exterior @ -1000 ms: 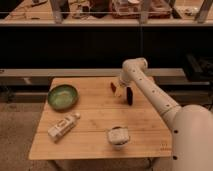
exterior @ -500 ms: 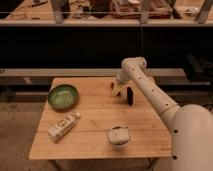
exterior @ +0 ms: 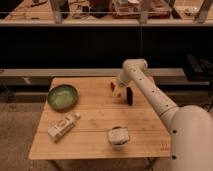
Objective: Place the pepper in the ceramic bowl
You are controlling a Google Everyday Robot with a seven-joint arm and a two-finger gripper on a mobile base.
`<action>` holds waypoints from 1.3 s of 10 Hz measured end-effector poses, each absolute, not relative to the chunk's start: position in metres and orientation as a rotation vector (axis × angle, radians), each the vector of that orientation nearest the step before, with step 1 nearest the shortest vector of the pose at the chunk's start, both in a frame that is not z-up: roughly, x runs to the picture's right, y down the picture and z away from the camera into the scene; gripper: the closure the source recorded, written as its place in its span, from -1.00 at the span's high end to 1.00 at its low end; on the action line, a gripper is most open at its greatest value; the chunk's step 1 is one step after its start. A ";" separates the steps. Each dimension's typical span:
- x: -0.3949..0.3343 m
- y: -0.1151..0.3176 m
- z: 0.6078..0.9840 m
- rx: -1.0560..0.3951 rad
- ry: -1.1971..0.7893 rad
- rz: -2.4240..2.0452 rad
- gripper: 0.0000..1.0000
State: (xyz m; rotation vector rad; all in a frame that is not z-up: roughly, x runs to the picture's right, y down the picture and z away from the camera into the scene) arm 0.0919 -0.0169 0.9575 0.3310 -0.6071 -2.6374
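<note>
**Pepper on the table beside the claw, bowl well apart**

You will find the pepper [exterior: 112,86] lying on the wooden table [exterior: 95,116], toward its far edge. It sits just to the camera-left of the gripper [exterior: 118,91]; contact cannot be told. The gripper is low over the tabletop, fingers spread, pinching nothing. A dark vegetable [exterior: 129,96] lies just on its other side. The green bowl [exterior: 62,97] stands well apart at the table's left. Nearer the front you have a bottle [exterior: 63,126] on its side and a small white cup [exterior: 118,135].
</note>
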 end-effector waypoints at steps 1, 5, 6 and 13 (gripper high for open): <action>0.094 -0.015 0.961 0.331 -0.607 -2.625 0.60; 0.094 -0.012 0.971 0.344 -0.606 -2.612 0.60; 0.094 -0.011 0.972 0.349 -0.606 -2.611 0.60; 0.095 -0.011 0.968 0.378 -0.653 -2.698 0.60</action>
